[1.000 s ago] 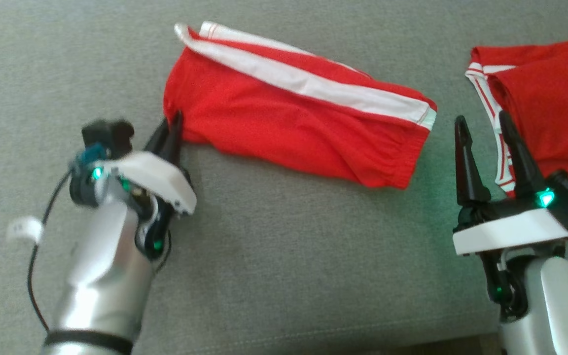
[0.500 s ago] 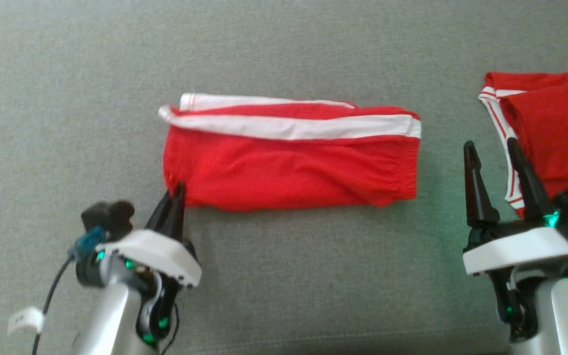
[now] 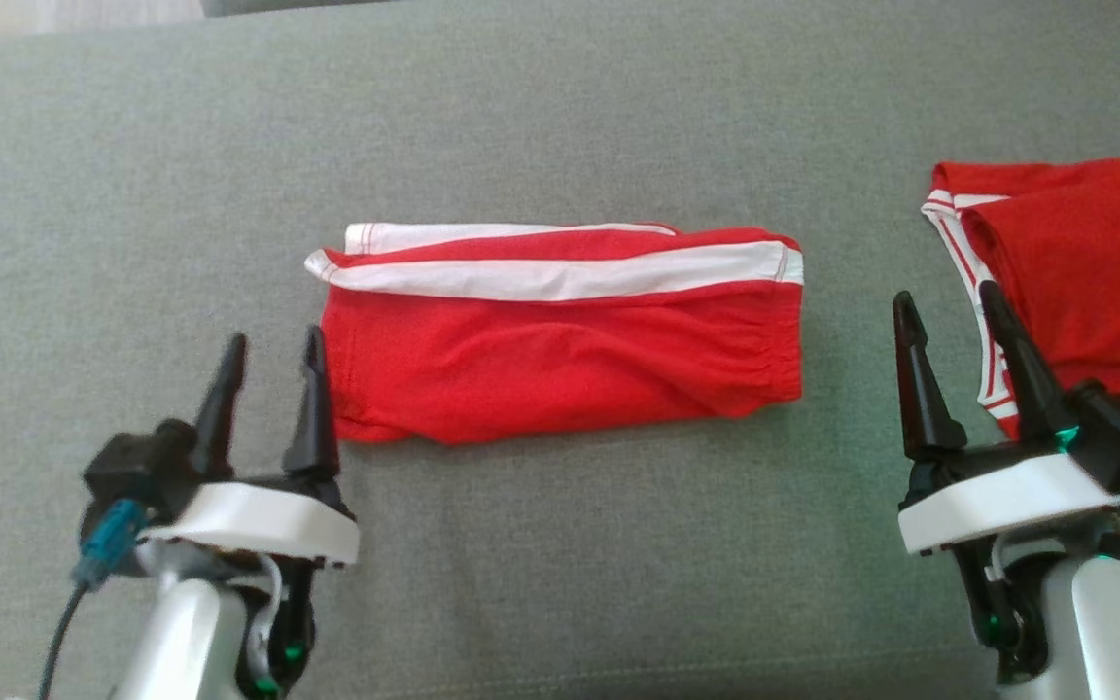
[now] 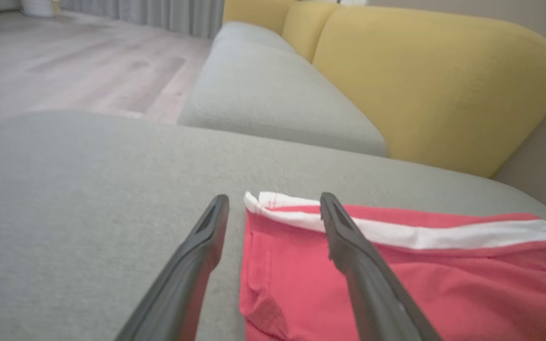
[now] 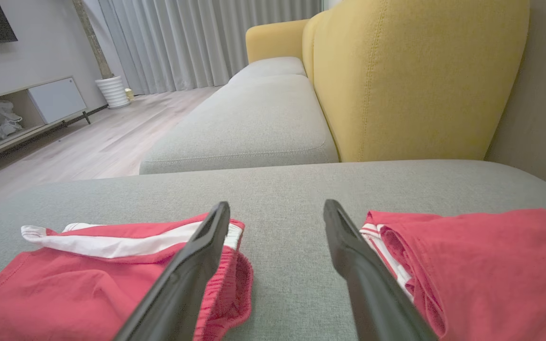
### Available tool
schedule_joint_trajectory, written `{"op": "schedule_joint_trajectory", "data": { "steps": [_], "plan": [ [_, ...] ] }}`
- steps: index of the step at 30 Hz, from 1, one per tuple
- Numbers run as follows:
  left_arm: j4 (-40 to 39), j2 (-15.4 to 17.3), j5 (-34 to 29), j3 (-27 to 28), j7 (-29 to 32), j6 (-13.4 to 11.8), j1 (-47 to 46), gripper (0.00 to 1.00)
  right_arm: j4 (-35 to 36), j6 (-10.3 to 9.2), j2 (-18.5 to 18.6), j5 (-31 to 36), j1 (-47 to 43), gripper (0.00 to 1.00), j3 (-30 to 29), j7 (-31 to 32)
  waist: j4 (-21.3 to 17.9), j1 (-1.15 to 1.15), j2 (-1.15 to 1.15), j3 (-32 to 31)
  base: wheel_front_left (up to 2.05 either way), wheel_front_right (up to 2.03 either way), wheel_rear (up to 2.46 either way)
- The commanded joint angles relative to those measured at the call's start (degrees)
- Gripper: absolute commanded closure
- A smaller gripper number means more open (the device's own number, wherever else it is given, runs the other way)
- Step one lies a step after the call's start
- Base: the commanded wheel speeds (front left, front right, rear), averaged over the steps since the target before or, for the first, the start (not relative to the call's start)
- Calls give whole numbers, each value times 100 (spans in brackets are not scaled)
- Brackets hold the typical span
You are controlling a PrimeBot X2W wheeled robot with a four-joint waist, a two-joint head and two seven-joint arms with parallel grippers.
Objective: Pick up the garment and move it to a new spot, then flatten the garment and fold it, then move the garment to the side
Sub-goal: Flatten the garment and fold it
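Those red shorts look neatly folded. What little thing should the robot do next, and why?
Probably ease the left gripper back from the red shorts: its jaws stand open beside the left edge, holding nothing, and the shorts lie folded flat on the grey cushion.

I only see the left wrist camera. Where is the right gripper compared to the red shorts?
Observer: The right gripper is open, just past the waistband end of the shorts, holding nothing.
Operator: What's beyond it?
Observer: Another red garment with striped trim lies further right.
Operator: Is the gripper over cloth?
Observer: In the right wrist view, bare grey cushion shows between its fingers.
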State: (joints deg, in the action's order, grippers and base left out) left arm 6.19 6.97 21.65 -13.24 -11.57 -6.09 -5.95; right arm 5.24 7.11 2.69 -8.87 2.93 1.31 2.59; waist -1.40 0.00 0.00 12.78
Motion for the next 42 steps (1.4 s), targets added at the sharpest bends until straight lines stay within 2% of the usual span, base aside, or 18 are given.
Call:
{"op": "schedule_joint_trajectory", "data": {
  "steps": [1,10,32,38,42],
  "plan": [
    [-277,128,-106,262,-105,-54,-90,0,249,37,28,49,141,0,152,8,21,0,0,-59,0,0,0],
    [-686,409,-660,250,-277,-225,52,0,297,37,78,162,-1,0,208,131,67,0,0,-347,0,0,0],
    [-797,483,-618,76,-136,-246,241,0,341,37,99,149,-93,0,195,220,87,0,0,-311,0,0,0],
    [-788,473,-600,26,-141,-206,71,0,41,37,91,72,104,0,312,293,222,0,0,-82,0,0,0],
    [-746,418,-584,-27,-177,-153,-134,0,-530,37,81,32,468,0,491,271,368,0,0,169,0,0,0]
  ]
}}
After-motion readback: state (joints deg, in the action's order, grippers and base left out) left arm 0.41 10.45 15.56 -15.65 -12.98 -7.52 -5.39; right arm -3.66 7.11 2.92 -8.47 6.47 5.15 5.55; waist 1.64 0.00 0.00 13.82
